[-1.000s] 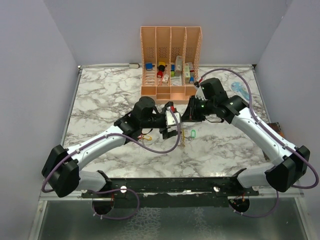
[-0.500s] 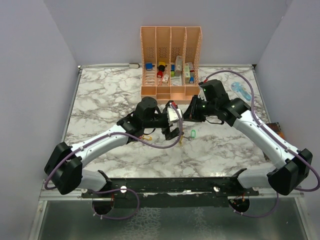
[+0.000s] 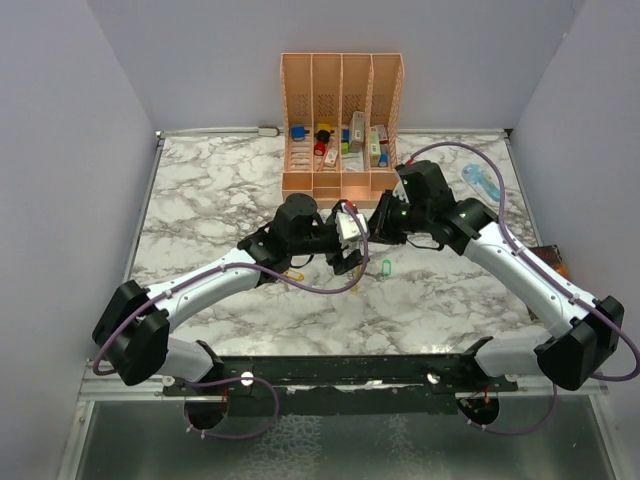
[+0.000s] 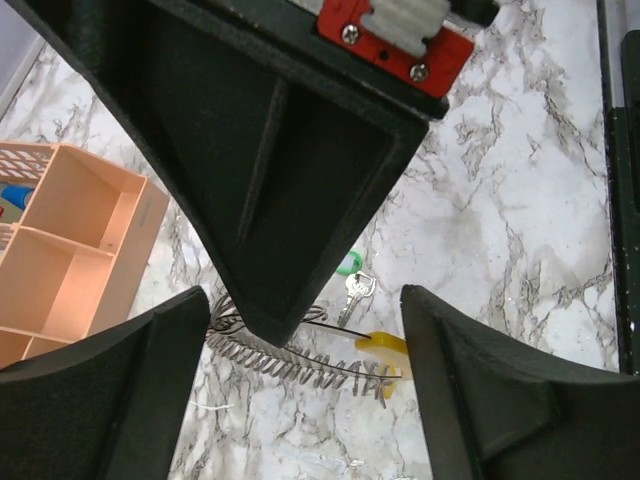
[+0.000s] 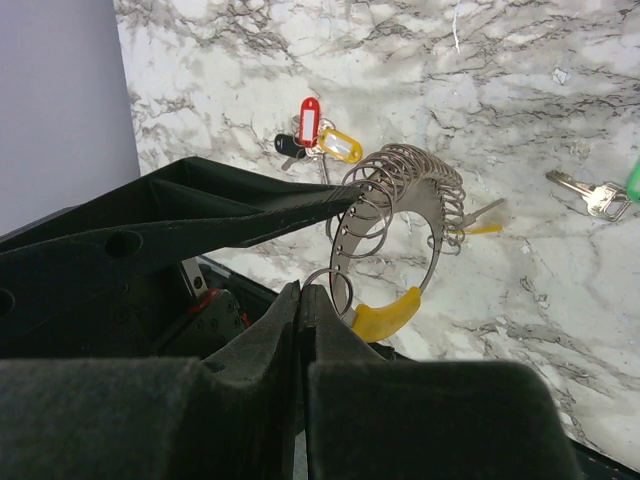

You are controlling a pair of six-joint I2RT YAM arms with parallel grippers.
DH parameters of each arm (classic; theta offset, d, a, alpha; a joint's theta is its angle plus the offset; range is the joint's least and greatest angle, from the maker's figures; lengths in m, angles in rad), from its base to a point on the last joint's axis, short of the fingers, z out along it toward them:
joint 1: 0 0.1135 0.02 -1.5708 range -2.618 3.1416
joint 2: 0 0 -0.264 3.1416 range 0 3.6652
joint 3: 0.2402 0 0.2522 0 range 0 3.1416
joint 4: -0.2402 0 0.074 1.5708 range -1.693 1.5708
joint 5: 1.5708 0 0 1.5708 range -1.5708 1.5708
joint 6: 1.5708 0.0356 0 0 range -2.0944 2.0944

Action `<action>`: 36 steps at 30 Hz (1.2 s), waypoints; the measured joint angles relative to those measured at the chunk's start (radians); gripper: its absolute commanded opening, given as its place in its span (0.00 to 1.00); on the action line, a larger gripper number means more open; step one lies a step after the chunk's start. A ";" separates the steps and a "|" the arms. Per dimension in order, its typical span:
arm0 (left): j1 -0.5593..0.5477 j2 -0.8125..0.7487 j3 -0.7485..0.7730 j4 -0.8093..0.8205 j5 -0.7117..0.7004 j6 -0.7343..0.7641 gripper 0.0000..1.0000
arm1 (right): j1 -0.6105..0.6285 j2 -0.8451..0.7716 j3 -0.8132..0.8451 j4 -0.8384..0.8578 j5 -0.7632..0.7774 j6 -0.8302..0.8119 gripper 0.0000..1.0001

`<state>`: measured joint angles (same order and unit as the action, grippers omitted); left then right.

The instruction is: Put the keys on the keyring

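The right gripper [image 5: 301, 292] has its fingers pressed together, pinching a small wire ring of the keyring [image 5: 400, 215] just beside the yellow band [image 5: 385, 316]. The loop is held up off the surface [image 3: 200, 200]. Its coil of wire rings sits on the side away from the grip.

From overhead, the two grippers meet near the middle of the surface, at 6 o'clock from the peach organizer [image 3: 342, 120].

The left gripper [image 4: 305, 300] is spread wide. Its two fingers stand on either side of the right gripper's dark wedge, and the keyring's coil shows between them. In the right wrist view one left finger [image 5: 200, 215] reaches in from 9 o'clock, its tip at the coil. Whether it touches the wire I cannot tell.

The green-tagged key [image 3: 387, 267] lies flat on the surface at 5 o'clock from where the grippers meet, apart from the keyring. The red, yellow and black tagged keys [image 5: 318, 135] lie bunched together on the surface. In the right wrist view they are at 11 o'clock from the loop. None of them is on the ring.

A light-blue gadget [image 3: 482, 180] rests at 2 o'clock, near the right edge.
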<state>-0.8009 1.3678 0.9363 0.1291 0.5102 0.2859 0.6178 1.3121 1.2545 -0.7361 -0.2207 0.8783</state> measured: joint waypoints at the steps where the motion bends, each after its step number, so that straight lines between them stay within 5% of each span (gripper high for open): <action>1: 0.000 0.000 0.000 0.000 -0.001 0.005 0.74 | 0.001 0.000 0.000 0.000 0.000 0.000 0.02; 36: 0.000 -0.025 0.056 -0.237 0.112 0.336 0.58 | 0.002 0.021 0.041 -0.080 -0.059 -0.192 0.02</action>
<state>-0.8009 1.3430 0.9920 -0.1074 0.6220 0.6224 0.6201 1.3331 1.2953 -0.8158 -0.2794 0.6861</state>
